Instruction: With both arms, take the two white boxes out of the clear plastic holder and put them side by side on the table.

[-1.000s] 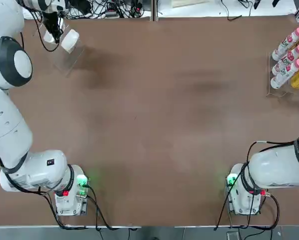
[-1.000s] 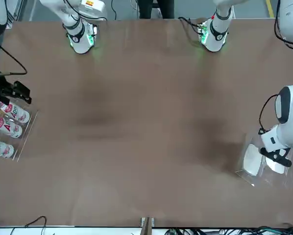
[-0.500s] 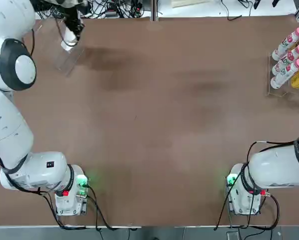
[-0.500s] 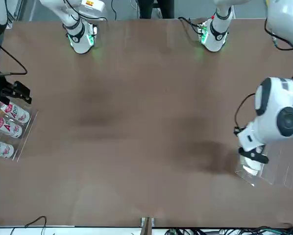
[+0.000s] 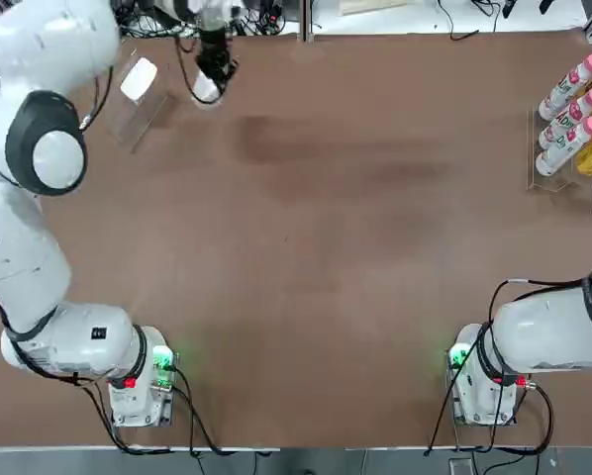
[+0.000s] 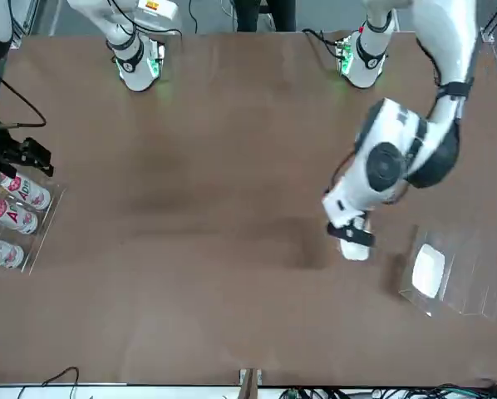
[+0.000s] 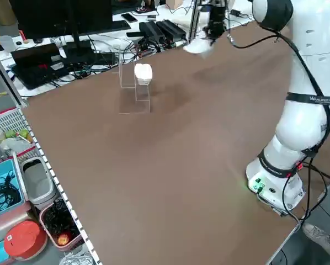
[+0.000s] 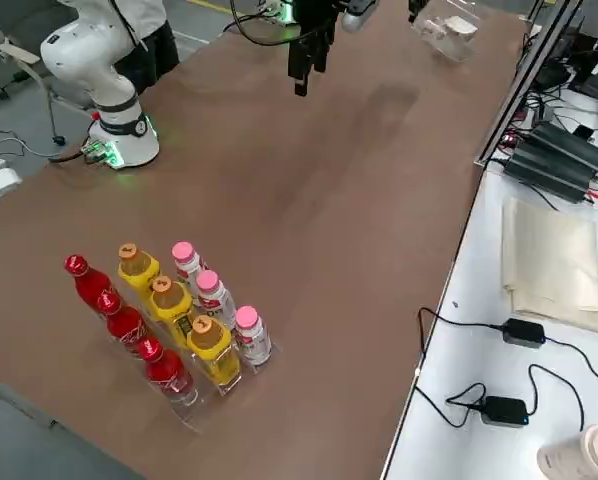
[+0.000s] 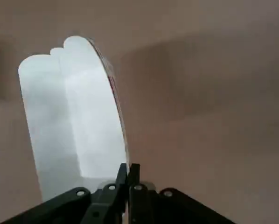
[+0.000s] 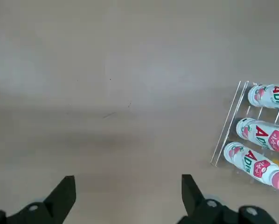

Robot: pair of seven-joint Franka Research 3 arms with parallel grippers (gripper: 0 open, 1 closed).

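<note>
Carrying one box (image 5: 206,91) clamped by its edge above the table (image 5: 326,247), left gripper (image 5: 211,84) risks a slip — second box (image 5: 139,79) sits in holder (image 5: 133,114); right gripper (image 10: 128,193) idle, open.

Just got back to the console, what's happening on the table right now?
The left gripper has one white box pinched in its jaws and holds it above the table, away from the clear holder. The second white box sits in the holder. The right gripper is parked with jaws open, well away from the holder, a rack of bottles off to its side. Neither box is on the table yet.
</note>
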